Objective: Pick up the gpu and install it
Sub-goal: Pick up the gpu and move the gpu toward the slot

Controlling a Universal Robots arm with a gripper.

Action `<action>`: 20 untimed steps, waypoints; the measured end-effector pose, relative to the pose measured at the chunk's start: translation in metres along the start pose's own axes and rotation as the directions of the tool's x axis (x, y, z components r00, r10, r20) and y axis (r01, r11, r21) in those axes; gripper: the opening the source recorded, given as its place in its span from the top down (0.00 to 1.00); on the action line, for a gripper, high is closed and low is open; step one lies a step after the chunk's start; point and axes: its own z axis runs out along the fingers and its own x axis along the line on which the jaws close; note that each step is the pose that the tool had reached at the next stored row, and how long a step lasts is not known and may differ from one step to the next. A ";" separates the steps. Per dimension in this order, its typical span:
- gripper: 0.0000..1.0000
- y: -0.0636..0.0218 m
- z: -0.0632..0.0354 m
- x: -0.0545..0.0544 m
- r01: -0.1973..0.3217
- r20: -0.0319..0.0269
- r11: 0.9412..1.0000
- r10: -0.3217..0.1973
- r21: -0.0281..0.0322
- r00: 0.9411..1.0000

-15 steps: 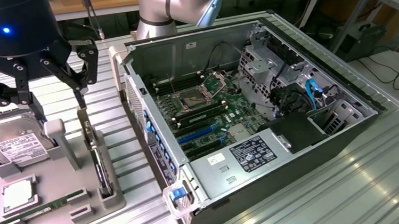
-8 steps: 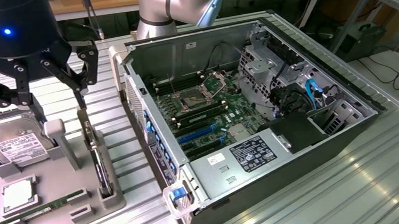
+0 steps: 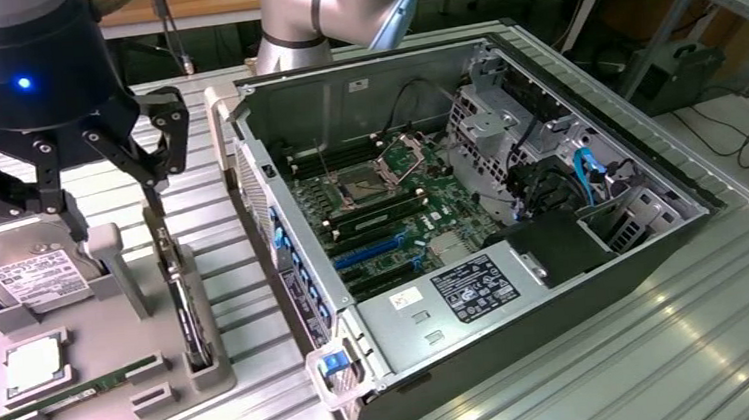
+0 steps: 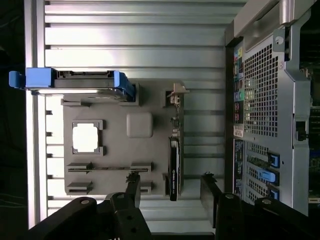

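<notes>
The gpu (image 3: 184, 295) stands edge-on as a thin dark slab in a slot along the grey holder tray (image 3: 133, 359), on the side nearest the computer case. In the wrist view the gpu (image 4: 173, 150) is a narrow dark strip with a metal bracket at its far end. My gripper (image 3: 113, 205) hangs above the tray, open, with nothing between its fingers. In the wrist view my gripper (image 4: 170, 182) has one black finger on each side of the card's near end, both apart from it.
The open computer case (image 3: 482, 212) lies on the exterior view's right, its motherboard showing blue slots (image 3: 371, 250). The tray also holds a hard drive (image 3: 11, 269), a CPU (image 3: 37, 365) and a RAM stick (image 3: 81, 391). All rest on a ribbed metal table (image 3: 653, 349).
</notes>
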 end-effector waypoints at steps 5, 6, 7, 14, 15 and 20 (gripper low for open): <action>0.40 -0.0068 0.0045 0.000 0.000 -0.001 1.000 0.000 0.000 1.000; 0.40 -0.0080 0.0054 0.000 0.000 -0.001 1.000 0.000 0.000 1.000; 0.40 -0.0089 0.0064 0.000 0.000 -0.001 1.000 0.000 0.000 1.000; 0.40 -0.0097 0.0150 -0.001 0.003 -0.002 1.000 -0.003 0.001 1.000; 0.40 -0.0095 0.0162 -0.003 0.005 -0.001 1.000 -0.005 0.001 1.000; 0.40 -0.0087 0.0196 -0.007 0.012 -0.002 1.000 -0.012 0.002 1.000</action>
